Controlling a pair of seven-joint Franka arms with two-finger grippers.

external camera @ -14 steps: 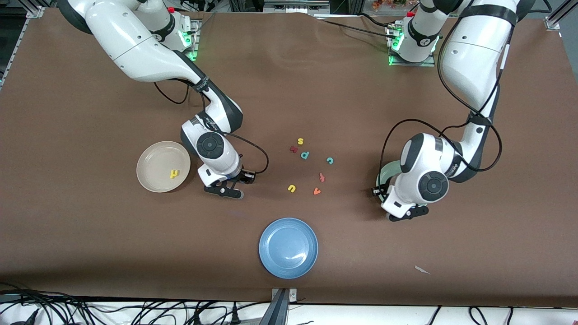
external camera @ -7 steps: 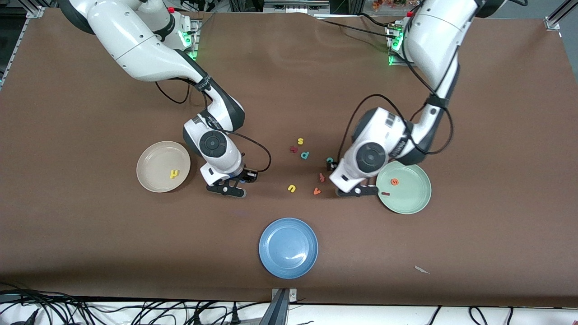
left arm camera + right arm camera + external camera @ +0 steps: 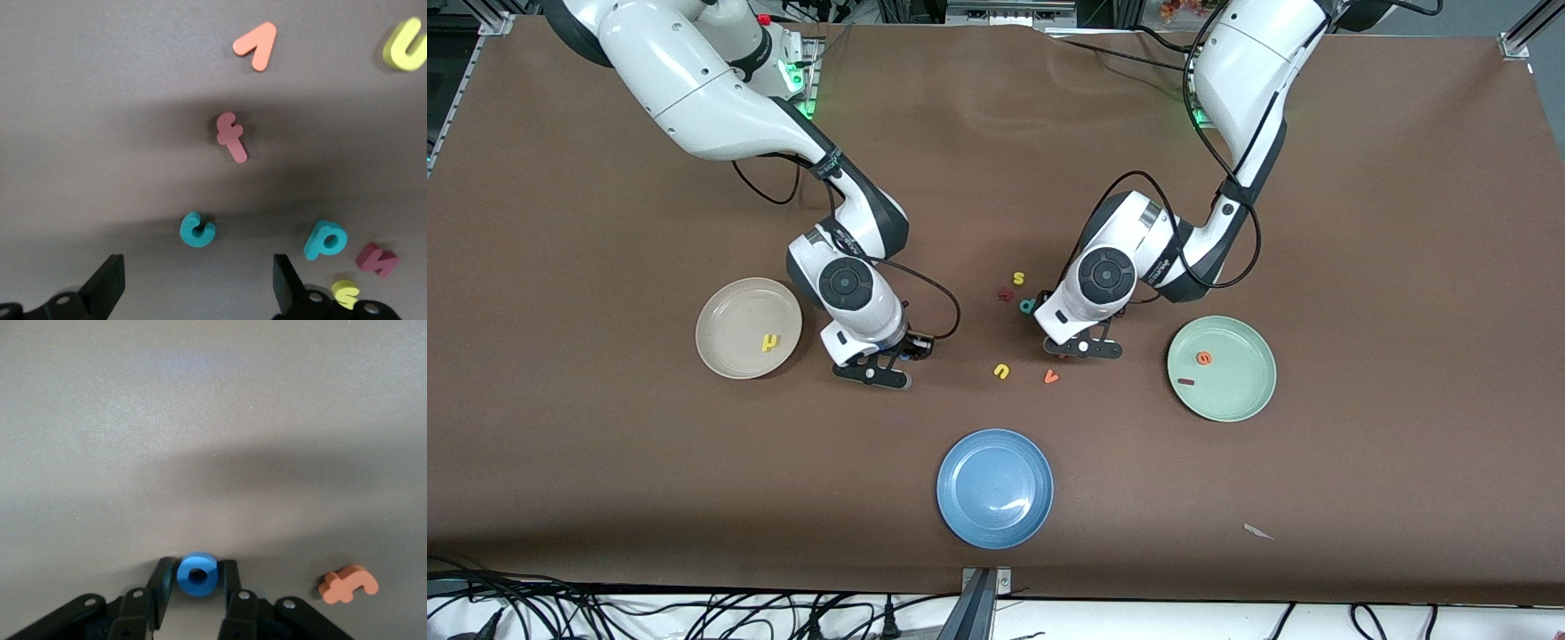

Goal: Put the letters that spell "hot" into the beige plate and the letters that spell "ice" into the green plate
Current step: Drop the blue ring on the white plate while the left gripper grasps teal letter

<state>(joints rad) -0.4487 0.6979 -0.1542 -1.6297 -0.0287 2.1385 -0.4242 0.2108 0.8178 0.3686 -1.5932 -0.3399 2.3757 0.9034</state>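
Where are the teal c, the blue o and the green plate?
teal c (image 3: 197,230): left wrist view, on its curved body.
blue o (image 3: 197,574): right wrist view, on the ring's face.
green plate (image 3: 1240,396): front view, on bare plate surface.

Legible characters are foam letter shapes only.
- yellow "h" (image 3: 770,342) on beige plate (image 3: 725,356)
- orange "e" (image 3: 1204,358) on green plate (image 3: 1245,396)
- on table (image 3: 605,498): teal "c" (image 3: 197,230), teal "p" (image 3: 325,240), yellow "u" (image 3: 407,45), yellow "s" (image 3: 345,292), orange "v" (image 3: 257,45), dark red "f" (image 3: 231,137), blue "o" (image 3: 197,574), orange "t" (image 3: 348,584)
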